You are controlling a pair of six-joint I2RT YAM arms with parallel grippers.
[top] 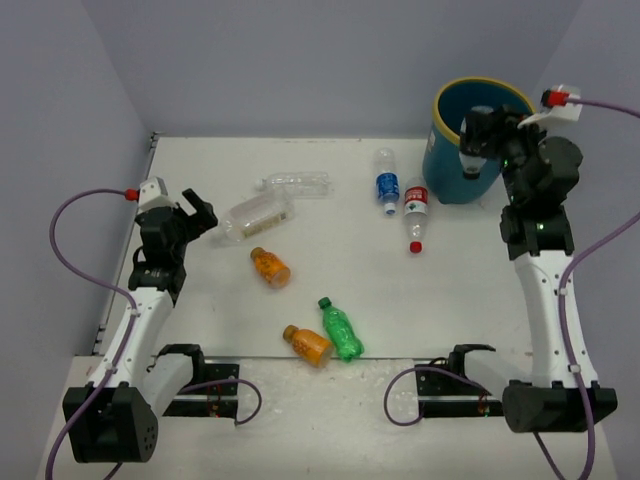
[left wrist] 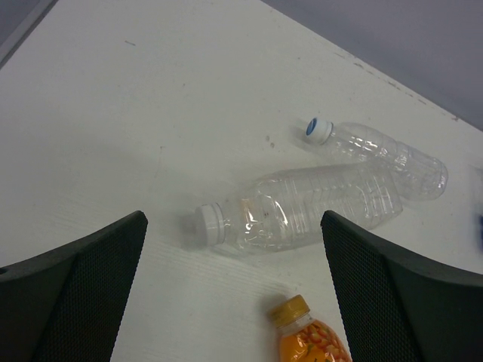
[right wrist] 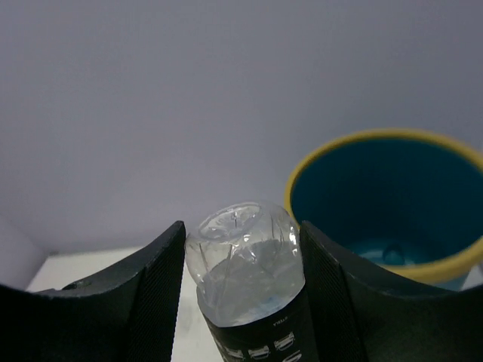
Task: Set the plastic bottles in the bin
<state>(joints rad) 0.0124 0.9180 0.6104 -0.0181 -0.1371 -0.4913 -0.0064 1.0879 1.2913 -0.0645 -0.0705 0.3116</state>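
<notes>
Gripped a clear bottle with a dark label (right wrist: 243,275) between the right jaws, closed snugly on its sides, with its rounded end poking out ahead. Held it high beside the bin (right wrist: 355,145), apparently so that it would clear the yellow rim; not yet over the opening, which lay just ahead and to the right. Spread the left jaws wide and empty, low over the worktop (left wrist: 151,113), framing a plain clear bottle (left wrist: 302,211) on its side, probably as the next pick. Saw a second clear bottle (left wrist: 377,154) close behind it; could not tell whether they touched. Counted five more lying farther out: a blue-labelled bottle (top: 388,187) and a red-capped bottle (top: 416,212) near the bin, an orange bottle (top: 270,267) mid-worktop, another orange bottle (top: 308,345) touching a green bottle (top: 341,330) at the near edge.
</notes>
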